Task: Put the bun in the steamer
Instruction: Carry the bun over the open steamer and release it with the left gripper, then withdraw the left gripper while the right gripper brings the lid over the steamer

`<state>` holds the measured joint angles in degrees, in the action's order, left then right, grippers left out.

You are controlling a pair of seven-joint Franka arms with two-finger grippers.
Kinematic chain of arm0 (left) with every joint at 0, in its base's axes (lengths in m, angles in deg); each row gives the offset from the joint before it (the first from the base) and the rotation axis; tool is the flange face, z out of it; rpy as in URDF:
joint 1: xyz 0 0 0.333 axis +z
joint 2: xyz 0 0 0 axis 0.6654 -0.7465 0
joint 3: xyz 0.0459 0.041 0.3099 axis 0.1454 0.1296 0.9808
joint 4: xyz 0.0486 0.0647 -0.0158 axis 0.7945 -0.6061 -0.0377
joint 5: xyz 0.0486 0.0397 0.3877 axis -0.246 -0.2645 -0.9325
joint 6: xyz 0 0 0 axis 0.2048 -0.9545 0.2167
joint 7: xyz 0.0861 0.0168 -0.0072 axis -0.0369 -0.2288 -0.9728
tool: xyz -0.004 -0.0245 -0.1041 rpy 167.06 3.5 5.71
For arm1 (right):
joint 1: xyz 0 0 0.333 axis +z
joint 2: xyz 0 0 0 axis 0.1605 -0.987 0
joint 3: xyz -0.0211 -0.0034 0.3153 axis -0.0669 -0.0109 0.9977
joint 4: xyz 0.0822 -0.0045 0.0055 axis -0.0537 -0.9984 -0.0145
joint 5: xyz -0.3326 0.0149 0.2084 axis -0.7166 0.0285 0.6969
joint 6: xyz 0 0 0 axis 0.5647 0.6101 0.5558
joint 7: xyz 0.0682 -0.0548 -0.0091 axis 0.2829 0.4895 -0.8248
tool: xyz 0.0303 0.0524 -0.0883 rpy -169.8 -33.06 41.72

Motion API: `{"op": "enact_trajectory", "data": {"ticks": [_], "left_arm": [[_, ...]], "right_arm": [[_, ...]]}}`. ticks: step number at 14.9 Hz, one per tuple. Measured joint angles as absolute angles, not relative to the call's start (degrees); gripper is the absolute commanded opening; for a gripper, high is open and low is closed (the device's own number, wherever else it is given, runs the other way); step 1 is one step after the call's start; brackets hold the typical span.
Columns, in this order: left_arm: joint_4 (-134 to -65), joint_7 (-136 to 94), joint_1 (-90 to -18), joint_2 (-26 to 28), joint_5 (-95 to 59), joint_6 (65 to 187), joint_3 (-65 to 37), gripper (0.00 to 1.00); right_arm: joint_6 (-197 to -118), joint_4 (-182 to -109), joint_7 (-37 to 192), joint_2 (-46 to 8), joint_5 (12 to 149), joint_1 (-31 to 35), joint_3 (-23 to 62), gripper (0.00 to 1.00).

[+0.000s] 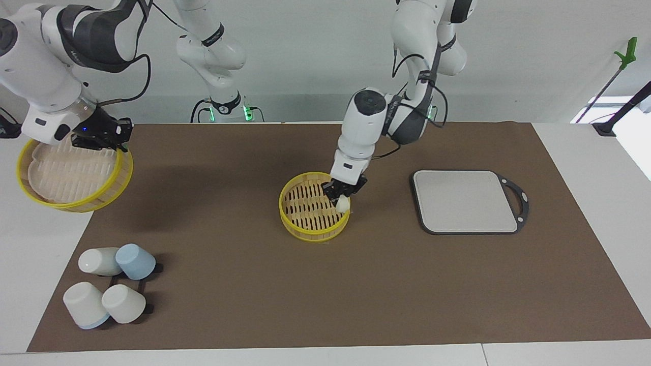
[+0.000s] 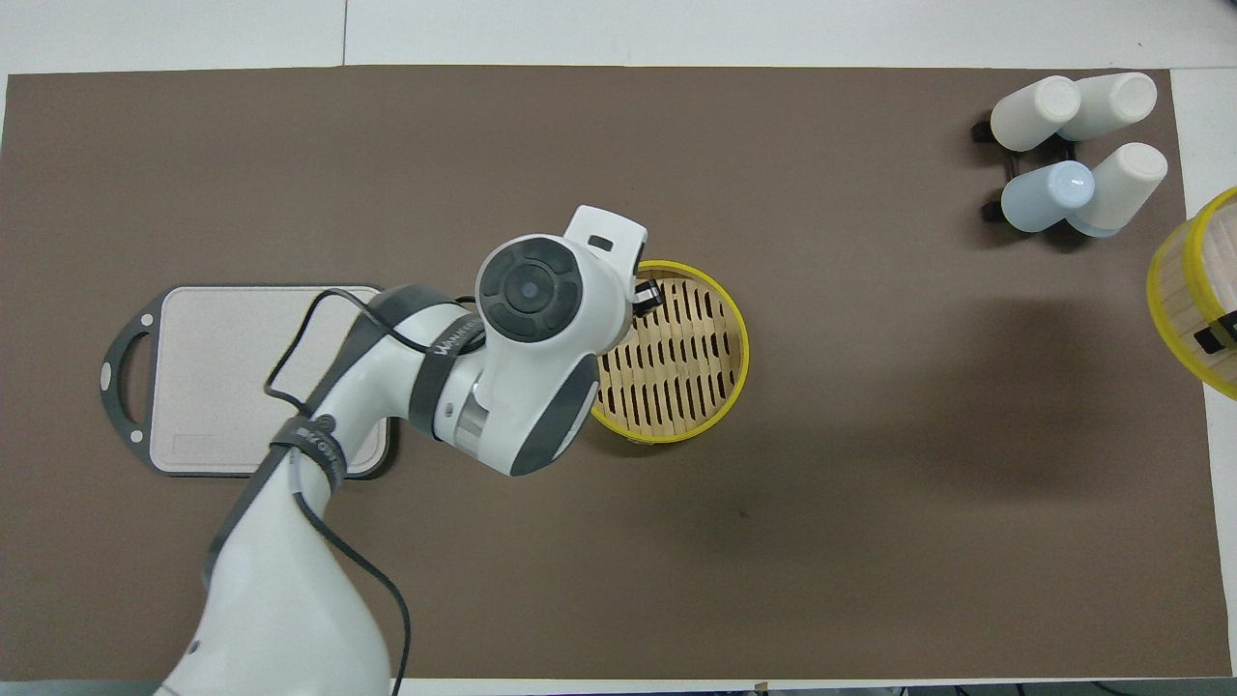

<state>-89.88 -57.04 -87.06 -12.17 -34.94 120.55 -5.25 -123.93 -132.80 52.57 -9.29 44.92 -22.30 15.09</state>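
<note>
The steamer basket (image 1: 311, 233), round with yellow rims and a slatted floor, stands open mid-table; it also shows in the overhead view (image 2: 738, 338). My left gripper (image 1: 342, 196) is shut on the bun (image 1: 344, 204), a small cream-white lump, just inside the basket's rim on the side toward the left arm's end. In the overhead view my left arm hides the bun. My right gripper (image 1: 100, 137) is shut on the steamer lid (image 1: 68, 180) and holds it tilted in the air over the table's edge at the right arm's end; the lid also shows in the overhead view (image 2: 1187, 290).
A grey square board (image 1: 465, 201) lies bare on the mat toward the left arm's end (image 2: 242, 367). Several white and blue cups (image 1: 109, 290) lie on a black rack at the right arm's end, farther from the robots (image 2: 1073, 145).
</note>
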Motion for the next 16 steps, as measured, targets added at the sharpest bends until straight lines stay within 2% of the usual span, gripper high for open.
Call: {"op": "enact_trajectory", "data": {"ticks": [1, 2, 3, 4, 5, 10, 13, 16], "left_arm": [[-89.8, -57.1, -88.3, -14.1, -35.0, 121.9, -5.2, 0.28], [-89.8, -57.1, -88.9, -15.3, -35.0, 123.0, -5.2, 0.33], [-89.7, -57.1, -89.1, -15.7, -35.1, 123.3, -5.0, 0.54], [-89.6, -57.1, -89.1, -15.6, -35.1, 123.4, -4.8, 0.94], [-89.6, -57.3, -89.1, -15.6, -35.1, 123.5, -4.6, 1.00], [-89.6, -60.1, -88.8, -14.3, -35.1, 121.3, -4.2, 1.00], [-89.5, -58.8, -84.5, -6.6, -35.3, 109.3, -3.5, 1.00], [-89.6, -47.4, -74.3, 3.1, -35.7, 96.0, -3.1, 1.00]], "right_arm": [[-124.5, -133.3, 52.6, -9.2, 44.9, -22.2, 15.4, 0.00], [-124.8, -133.6, 52.6, -9.0, 44.8, -22.0, 15.6, 0.00], [-124.8, -133.7, 52.6, -8.9, 44.8, -21.8, 15.6, 0.00], [-124.8, -133.7, 52.6, -8.8, 44.8, -21.7, 15.6, 0.00], [-124.8, -133.7, 52.6, -8.7, 44.8, -21.7, 15.6, 0.00], [-124.8, -133.7, 52.6, -8.4, 44.8, -21.3, 16.0, 0.00], [-125.1, -133.7, 59.6, -8.0, 45.1, -15.7, 16.3, 0.00], [-128.4, -133.8, 75.7, -7.9, 45.5, -3.5, 16.6, 0.00]]}}
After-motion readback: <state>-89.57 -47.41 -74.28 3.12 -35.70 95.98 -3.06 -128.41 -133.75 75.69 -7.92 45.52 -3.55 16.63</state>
